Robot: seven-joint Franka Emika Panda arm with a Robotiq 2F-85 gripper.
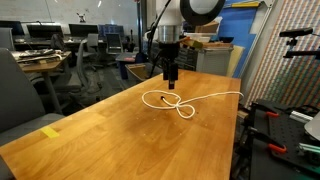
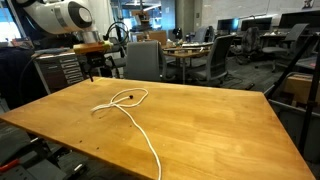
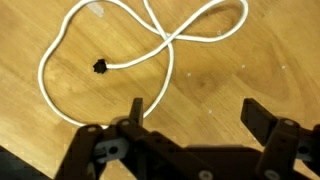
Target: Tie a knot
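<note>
A thin white rope (image 1: 168,101) lies on the brown wooden table (image 1: 110,135), curled into a crossed loop, the knot (image 3: 170,40). In both exterior views the loop (image 2: 127,98) sits near the far side, and a long tail runs toward the table edge (image 2: 150,155). The rope's black-tipped end (image 3: 100,67) rests inside the loop. My gripper (image 1: 171,80) hangs just above the loop and is open. In the wrist view my gripper (image 3: 197,115) shows bare wood between its fingers (image 3: 135,108), with the rope curving past the left one.
A yellow tape strip (image 1: 50,131) sits on the table's near corner. Office chairs (image 2: 143,60) and desks stand behind the table. Dark stands with red handles (image 1: 275,125) crowd one table side. The table edge (image 2: 60,140) is close to the rope's tail.
</note>
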